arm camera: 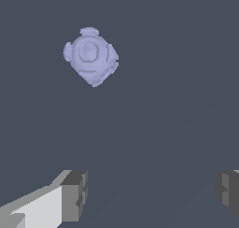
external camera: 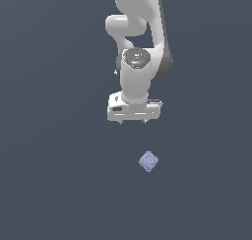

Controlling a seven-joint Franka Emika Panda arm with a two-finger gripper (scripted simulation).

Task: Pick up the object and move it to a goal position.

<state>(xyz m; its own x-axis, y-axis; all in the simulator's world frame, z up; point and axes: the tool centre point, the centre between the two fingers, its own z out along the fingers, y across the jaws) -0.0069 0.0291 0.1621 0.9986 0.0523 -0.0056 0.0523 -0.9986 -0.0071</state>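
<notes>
The object (external camera: 148,161) is a small pale lavender-blue faceted lump with a ring mark, resting on the dark grey surface. The white gripper (external camera: 133,121) hangs above and behind it in the exterior view, a little toward that view's left, well apart from it. In the wrist view the object (arm camera: 90,56) shows its ring face, and the gripper (arm camera: 151,194) stands open, its two grey fingertips (arm camera: 74,194) spread wide with nothing between them. The object lies outside the gap between the fingers.
A flat dark grey surface (external camera: 59,185) fills both views. The white robot arm (external camera: 140,37) rises behind the gripper in the exterior view.
</notes>
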